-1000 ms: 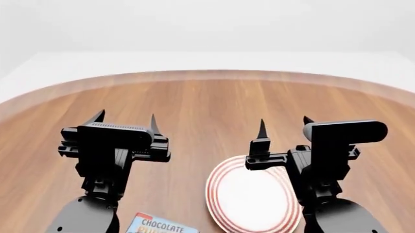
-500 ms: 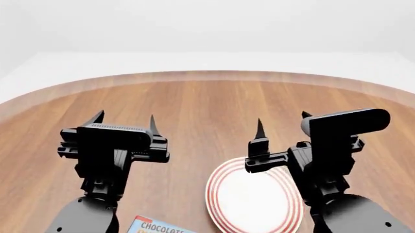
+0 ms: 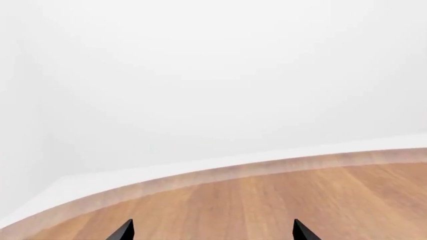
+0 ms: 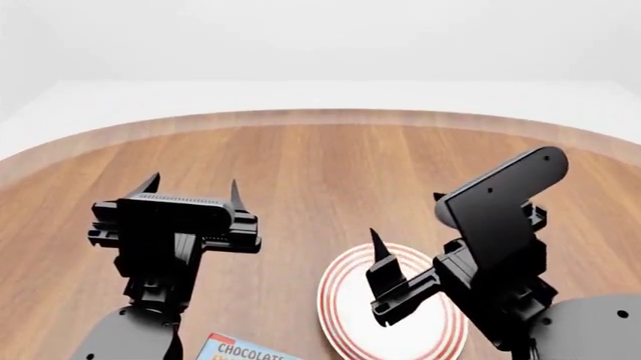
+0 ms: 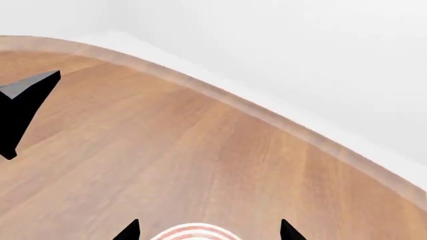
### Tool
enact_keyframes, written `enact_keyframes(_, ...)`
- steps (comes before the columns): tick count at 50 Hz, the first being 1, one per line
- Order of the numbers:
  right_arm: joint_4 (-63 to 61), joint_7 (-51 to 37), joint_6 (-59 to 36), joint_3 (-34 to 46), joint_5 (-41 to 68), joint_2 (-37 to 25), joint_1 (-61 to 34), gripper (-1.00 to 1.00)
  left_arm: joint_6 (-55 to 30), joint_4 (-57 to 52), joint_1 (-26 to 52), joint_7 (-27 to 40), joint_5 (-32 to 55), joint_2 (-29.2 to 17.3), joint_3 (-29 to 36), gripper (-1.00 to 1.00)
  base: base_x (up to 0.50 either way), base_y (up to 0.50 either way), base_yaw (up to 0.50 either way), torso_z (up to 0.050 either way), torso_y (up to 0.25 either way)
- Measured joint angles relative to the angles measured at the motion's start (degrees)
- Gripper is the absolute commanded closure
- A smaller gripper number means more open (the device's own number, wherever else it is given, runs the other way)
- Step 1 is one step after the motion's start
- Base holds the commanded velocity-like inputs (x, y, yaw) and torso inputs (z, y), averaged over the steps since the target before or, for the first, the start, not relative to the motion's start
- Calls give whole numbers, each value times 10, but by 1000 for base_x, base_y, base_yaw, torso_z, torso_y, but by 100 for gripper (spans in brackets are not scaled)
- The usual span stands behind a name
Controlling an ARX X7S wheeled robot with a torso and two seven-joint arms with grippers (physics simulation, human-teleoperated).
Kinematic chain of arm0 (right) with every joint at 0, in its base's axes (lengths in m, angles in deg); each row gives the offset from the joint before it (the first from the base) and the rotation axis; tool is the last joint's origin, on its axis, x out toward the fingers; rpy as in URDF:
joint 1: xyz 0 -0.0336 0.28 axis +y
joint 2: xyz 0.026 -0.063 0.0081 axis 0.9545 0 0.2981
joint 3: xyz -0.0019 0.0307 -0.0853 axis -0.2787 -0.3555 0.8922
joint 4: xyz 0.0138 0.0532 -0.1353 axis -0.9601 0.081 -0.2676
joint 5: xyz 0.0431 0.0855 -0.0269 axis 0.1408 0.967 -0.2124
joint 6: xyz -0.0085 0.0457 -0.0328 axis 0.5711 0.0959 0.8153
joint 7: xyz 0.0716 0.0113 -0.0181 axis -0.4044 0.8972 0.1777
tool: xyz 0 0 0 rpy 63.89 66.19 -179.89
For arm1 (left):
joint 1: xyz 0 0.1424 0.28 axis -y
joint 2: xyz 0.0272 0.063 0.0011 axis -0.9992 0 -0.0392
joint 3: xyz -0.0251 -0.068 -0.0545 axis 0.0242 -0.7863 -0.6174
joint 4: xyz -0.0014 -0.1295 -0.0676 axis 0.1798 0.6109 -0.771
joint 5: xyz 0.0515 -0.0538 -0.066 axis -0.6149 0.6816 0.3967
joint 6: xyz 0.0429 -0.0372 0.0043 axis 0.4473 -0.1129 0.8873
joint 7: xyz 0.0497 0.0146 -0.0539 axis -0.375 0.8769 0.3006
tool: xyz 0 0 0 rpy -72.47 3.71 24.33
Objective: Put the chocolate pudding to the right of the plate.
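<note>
My left gripper (image 4: 192, 189) hangs above the wooden table (image 4: 300, 165), to the plate's left, fingers spread wide and empty; in the left wrist view only two black fingertips (image 3: 123, 231) show against bare wood and white wall. My right gripper (image 4: 406, 225) is tilted over the plate (image 4: 346, 300), jaws likewise apart with nothing between them; the right wrist view catches just the top arc of the plate's red rings (image 5: 193, 231) between its two tips. The chocolate pudding (image 4: 245, 351) lies flat on the table to the plate's left and nearer me, just beside my left forearm, mostly cut off by the lower edge of the head view, only the blue top, red edge and the word "CHOCOLATE" legible. Neither claw is near it yet. Judgement: nothing of the task is done; the carton sits on the wrong side of the plate. Risks from here: the carton is low, close to my body and half out of view, so a reach for it goes partly blind and a finger could land on the lid and shove it rather than straddle it. The right arm hangs directly over the plate; dropping from this pose could clip the rim and slide the plate, shifting the landmark itself. Carrying the box across, a low path could knock the plate or set the carton down on its rim instead of clear to its right.
</note>
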Motion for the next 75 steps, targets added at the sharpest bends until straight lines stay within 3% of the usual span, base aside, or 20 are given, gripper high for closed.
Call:
enact_keyframes(10, 26, 7, -12, 30, 90, -21, -44, -100, 0, 0, 1, 3, 3, -3, -1, -100, 0, 0, 0, 0, 0)
enact_keyframes(28, 95, 100, -48, 47, 190, -33, -95, -100, 1, 3, 3, 9, 8, -7, 0, -100, 0, 0, 0, 0, 0)
enact_keyframes(54, 140, 187, -100, 87, 176, 11, -92, -100, 0, 3, 6, 17, 14, -12, 3, -100, 0, 0, 0, 0, 0)
enact_keyframes(75, 203, 267, -153, 144, 70, 94, -99, -100, 4, 10, 8, 23, 18, -14, 10, -100, 0, 0, 0, 0, 0)
